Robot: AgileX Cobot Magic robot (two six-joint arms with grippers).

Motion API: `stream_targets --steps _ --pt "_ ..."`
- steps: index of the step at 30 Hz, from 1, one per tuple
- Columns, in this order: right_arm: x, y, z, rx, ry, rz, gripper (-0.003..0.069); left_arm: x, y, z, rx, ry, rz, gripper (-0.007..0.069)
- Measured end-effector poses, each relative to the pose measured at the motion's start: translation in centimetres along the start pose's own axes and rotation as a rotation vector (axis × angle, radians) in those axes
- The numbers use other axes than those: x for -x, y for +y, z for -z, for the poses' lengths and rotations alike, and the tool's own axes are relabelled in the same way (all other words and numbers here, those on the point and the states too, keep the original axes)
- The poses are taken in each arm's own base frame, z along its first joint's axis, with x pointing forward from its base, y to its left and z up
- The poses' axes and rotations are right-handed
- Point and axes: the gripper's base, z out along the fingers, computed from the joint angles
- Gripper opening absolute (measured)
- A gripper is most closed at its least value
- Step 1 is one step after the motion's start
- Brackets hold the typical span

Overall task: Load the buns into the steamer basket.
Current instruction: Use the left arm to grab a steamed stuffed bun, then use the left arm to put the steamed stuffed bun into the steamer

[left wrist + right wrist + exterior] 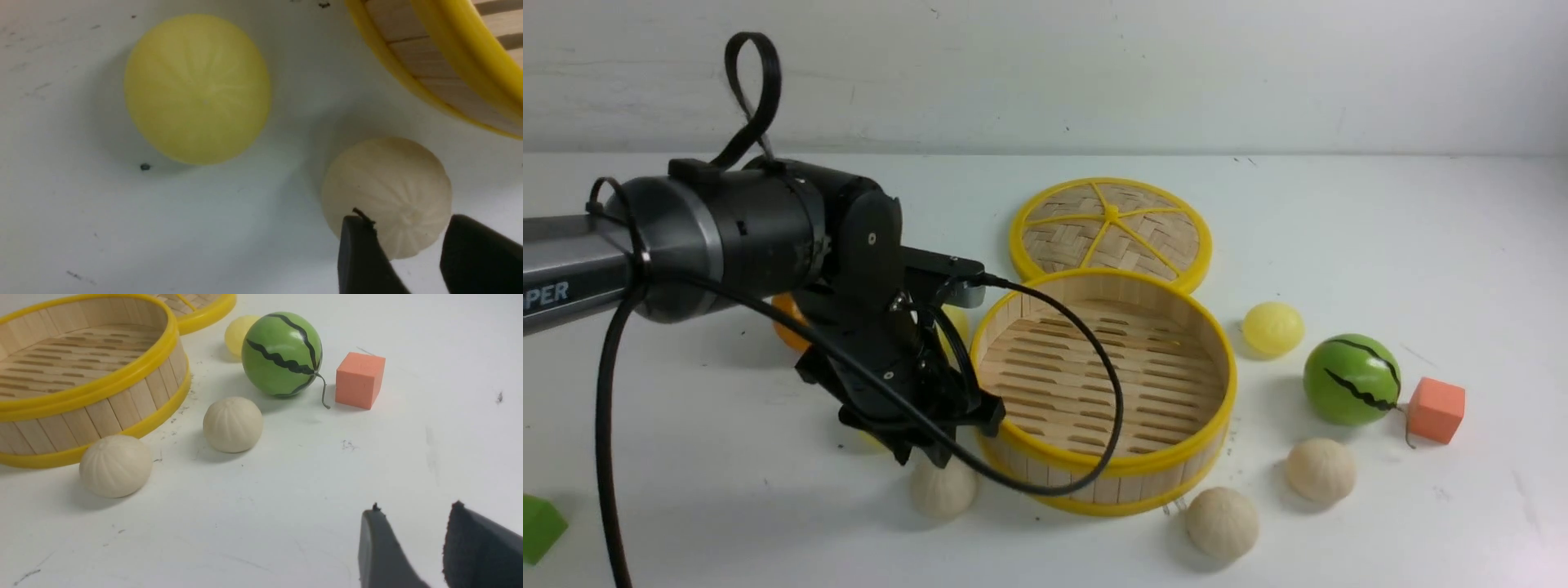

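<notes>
We're lining up a pick.
Left tool (404,220) gapes empty, ready to straddle the beige bun (384,183) just ahead.

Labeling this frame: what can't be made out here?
- Front view: orange fruit mostly hidden behind the left arm.
- Front view: green block cut off by the left edge.
- Left wrist view: left gripper fingers cut by the edge; contact with the white bun unclear.
- Front view: right gripper out of frame; its wrist view shows only fingertips.
</notes>
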Motion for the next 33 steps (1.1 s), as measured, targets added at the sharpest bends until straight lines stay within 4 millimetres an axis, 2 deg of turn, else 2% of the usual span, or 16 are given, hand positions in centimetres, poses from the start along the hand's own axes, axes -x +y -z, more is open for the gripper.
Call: stream_targets --steps 7,16,24,29,32,33 --pt "0.0 0.0 0.0 0.000 0.000 0.000 0.0239 0.3 -0.1 -1.7 -0.012 0.007 -0.040 0.0298" --pt "0.0 0.0 0.0 0.000 0.000 0.000 0.0239 0.5 -0.1 -2.0 -0.013 -0.011 -0.049 0.0275" --pt "0.0 0.0 0.0 0.000 0.000 0.001 0.0239 0.3 -0.1 -2.0 -0.013 0.004 -0.064 -0.0001" --pt "0.0 0.0 0.0 -0.001 0.000 0.002 0.0239 0.3 0.0 -1.8 -0.009 0.022 -0.069 -0.0013" --pt "0.0 0.0 0.0 0.000 0.000 0.000 0.0239 0.4 -0.1 -0.3 -0.011 0.034 -0.073 -0.0013" --pt "0.0 0.0 0.0 0.000 0.000 0.000 0.0239 0.5 -0.2 0.9 -0.013 0.036 -0.076 -0.0013"
